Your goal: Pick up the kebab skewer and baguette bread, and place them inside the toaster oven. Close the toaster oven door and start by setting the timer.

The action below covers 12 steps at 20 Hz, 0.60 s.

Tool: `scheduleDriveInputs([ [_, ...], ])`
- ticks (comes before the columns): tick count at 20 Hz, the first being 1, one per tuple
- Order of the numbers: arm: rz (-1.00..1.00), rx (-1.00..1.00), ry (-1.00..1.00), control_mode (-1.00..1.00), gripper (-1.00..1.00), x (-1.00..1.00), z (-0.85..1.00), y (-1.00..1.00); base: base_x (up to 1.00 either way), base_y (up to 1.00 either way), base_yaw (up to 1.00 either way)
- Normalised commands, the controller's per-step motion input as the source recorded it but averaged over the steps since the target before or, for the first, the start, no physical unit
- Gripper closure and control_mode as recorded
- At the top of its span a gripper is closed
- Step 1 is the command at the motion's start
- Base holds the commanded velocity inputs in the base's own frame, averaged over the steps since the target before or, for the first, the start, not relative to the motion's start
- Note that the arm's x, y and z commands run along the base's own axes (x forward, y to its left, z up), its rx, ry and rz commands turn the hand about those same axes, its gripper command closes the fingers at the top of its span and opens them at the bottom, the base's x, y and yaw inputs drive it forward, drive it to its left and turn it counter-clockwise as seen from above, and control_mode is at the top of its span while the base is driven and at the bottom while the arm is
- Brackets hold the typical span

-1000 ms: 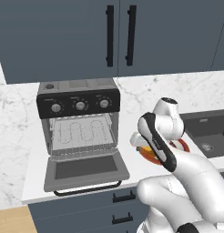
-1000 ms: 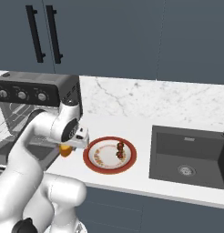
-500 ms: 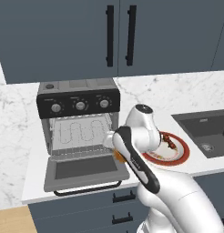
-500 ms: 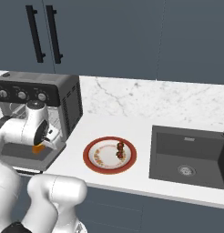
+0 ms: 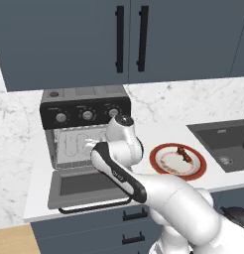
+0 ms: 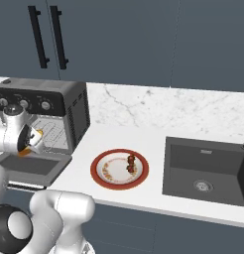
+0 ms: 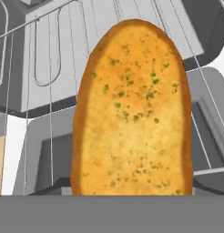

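The gripper [image 6: 29, 145] was clamped on the baguette bread [image 7: 134, 109], holding it right at the mouth of the toaster oven [image 5: 84, 130] above the dropped-open toaster oven door [image 5: 87, 184] and wire rack [image 7: 45, 59]. The kebab skewer [image 6: 130, 163] sat on the red-rimmed plate [image 6: 101, 161] off toward the sink [image 6: 206, 171], well clear of the arm.

- No words, brand names, numbers or signs can be read anywhere.
- The toaster oven [image 5: 86, 130] has three knobs on its black panel, with no markings clear enough to read.
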Motion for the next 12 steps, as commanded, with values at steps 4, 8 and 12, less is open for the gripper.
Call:
scheduleDriveInputs([
  [4,0.0,0.01,0.0,-1.0,1.0,0.17,0.16,0.51,0.0,0.0,0.0],
  [8,0.0,0.0,0.0,-1.0,1.0,0.0,0.22,0.07,0.0,0.0,0.0],
  [12,0.0,0.0,0.0,-1.0,1.0,-0.01,0.21,0.02,0.0,0.0,0.0],
])
